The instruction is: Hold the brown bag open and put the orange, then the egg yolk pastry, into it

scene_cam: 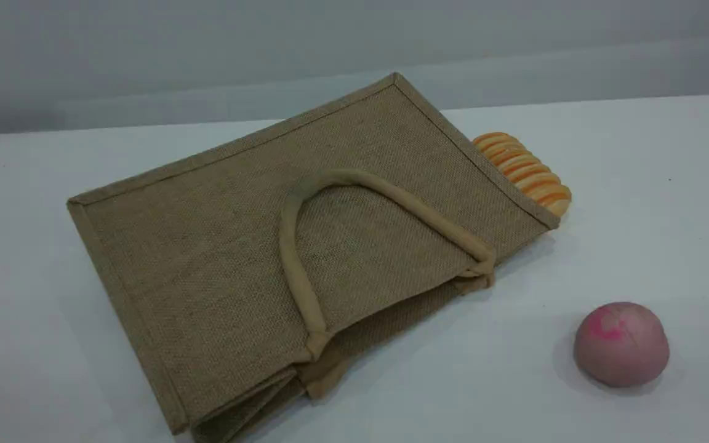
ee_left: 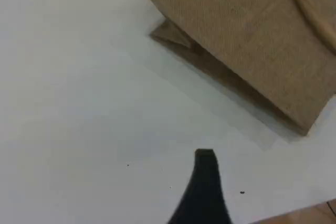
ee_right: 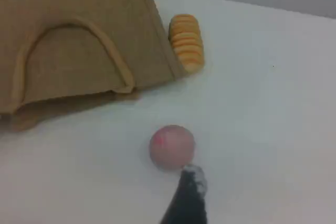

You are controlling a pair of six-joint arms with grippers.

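Note:
The brown bag (scene_cam: 207, 246) lies flat on the white table, mouth toward the front right, with one loop handle (scene_cam: 296, 258) folded over its upper face. The left wrist view shows a corner of the bag (ee_left: 252, 30), and the right wrist view shows its handle side (ee_right: 79, 51). The orange is out of view. Neither arm appears in the scene view. One dark fingertip (ee_left: 206, 171) of my left gripper hangs over bare table beside the bag. One fingertip (ee_right: 191, 190) of my right gripper hovers just in front of the pink egg yolk pastry, with nothing held.
A striped orange-and-tan bread roll (scene_cam: 524, 172) lies against the bag's far right edge, also in the right wrist view (ee_right: 186, 43). The smooth pink dome-shaped egg yolk pastry sits at the front right (ee_right: 171, 146). The table's edge (ee_left: 315, 214) shows near the left fingertip.

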